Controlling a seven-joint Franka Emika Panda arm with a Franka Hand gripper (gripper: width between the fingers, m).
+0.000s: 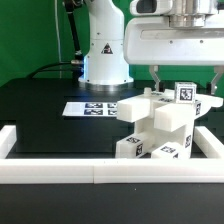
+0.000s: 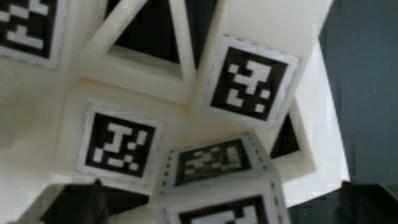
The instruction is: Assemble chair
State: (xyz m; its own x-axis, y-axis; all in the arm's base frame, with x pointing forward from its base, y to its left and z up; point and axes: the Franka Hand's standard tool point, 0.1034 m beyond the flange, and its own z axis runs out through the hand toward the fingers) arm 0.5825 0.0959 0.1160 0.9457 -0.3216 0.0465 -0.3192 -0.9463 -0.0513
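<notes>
Looks far along: a white chair (image 1: 160, 125) in one chunky lump of joined parts, sitting on the black table (image 1: 40, 120). Stands toward the exterior view's right, just behind the front white rail (image 1: 60, 172). No loose chair parts to be seen anywhere else on the table. Hard to tell if every part is pushed in tight or if one is missing, so maybe only a last push or a check left to do.

Right over the lump hangs the gripper (image 1: 187, 82), just above the top tagged block (image 1: 185, 93). Jaws spread wide, though not all the way, holding nothing as far as can be seen.

Counted:
- one arm (image 1: 105, 45)
- one gripper
- one chair lump
- one marker board (image 1: 90, 108), lying flat, behind the lump and toward the exterior view's left
- at least three tags on the chair from outside, and five in the wrist view, some cut off at the edge

Parts inside the lump — too jumbled to count.
</notes>
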